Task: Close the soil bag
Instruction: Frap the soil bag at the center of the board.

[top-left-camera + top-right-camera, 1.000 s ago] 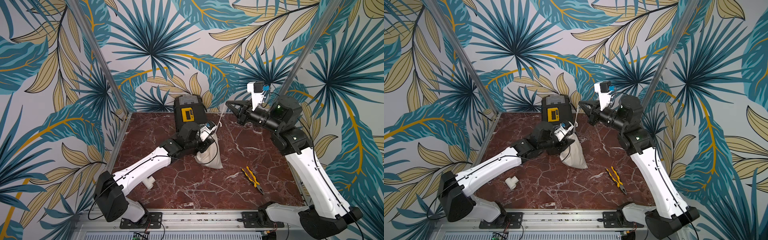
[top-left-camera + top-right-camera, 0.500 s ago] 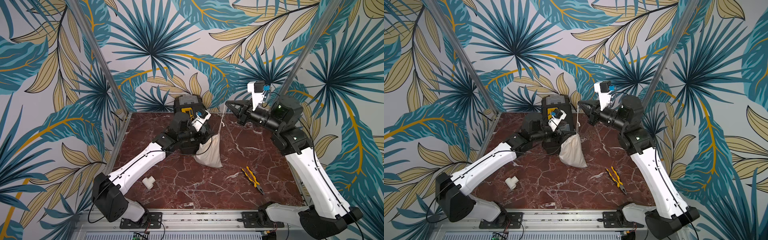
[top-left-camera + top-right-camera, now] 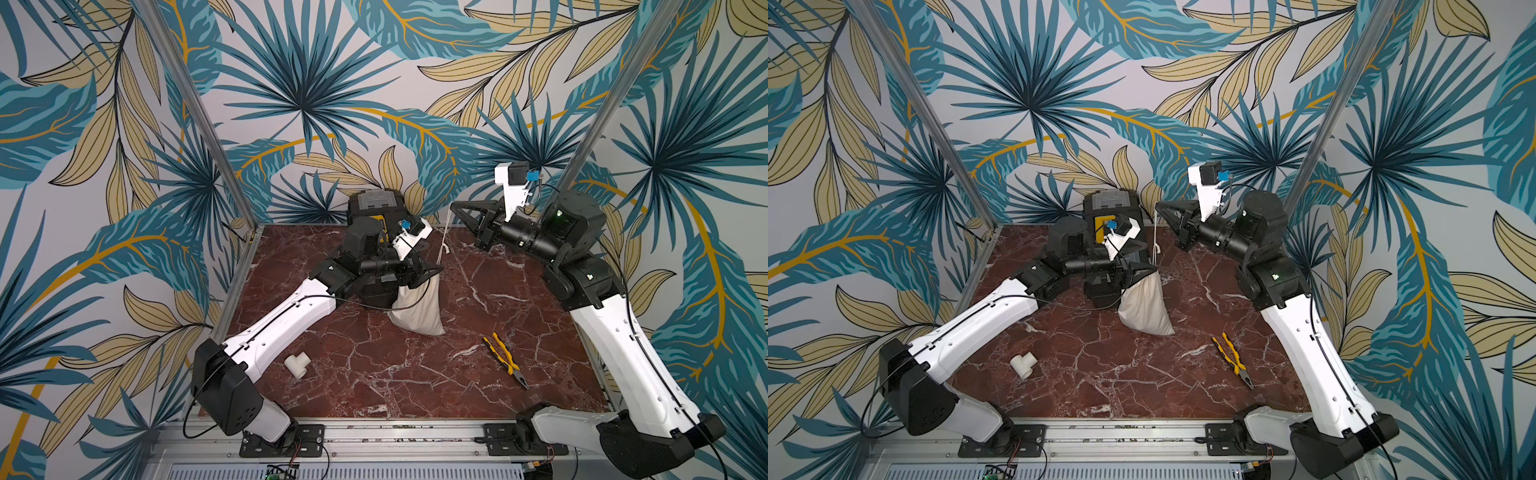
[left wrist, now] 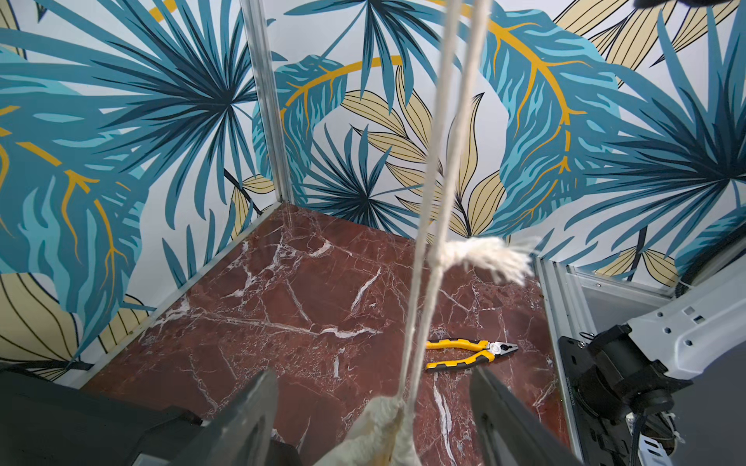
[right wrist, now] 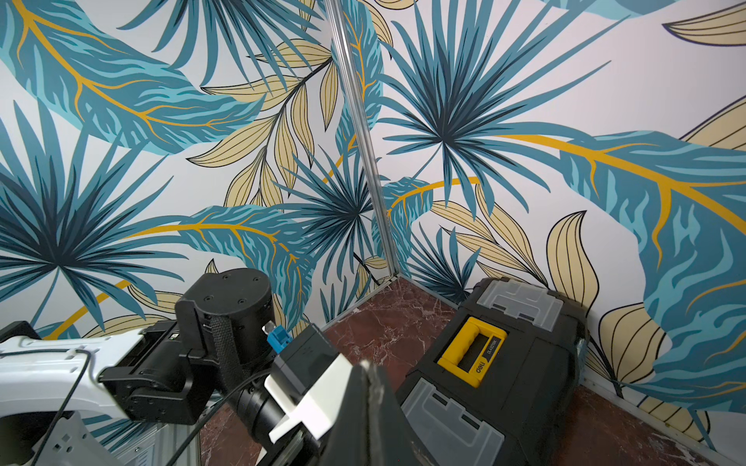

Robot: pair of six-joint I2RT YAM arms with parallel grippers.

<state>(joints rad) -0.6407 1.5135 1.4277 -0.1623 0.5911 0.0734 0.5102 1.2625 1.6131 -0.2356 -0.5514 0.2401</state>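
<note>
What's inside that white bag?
Hidden: cloth covers everything in the soil bag. Its gathered top sits within the open left claw, with the cord running up to the shut right claw.

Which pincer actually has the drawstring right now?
The right pincer: raised high, shut on the top of the taut drawstring. The left pincer stands open either side of the soil bag's gathered neck, gripping nothing.
</note>
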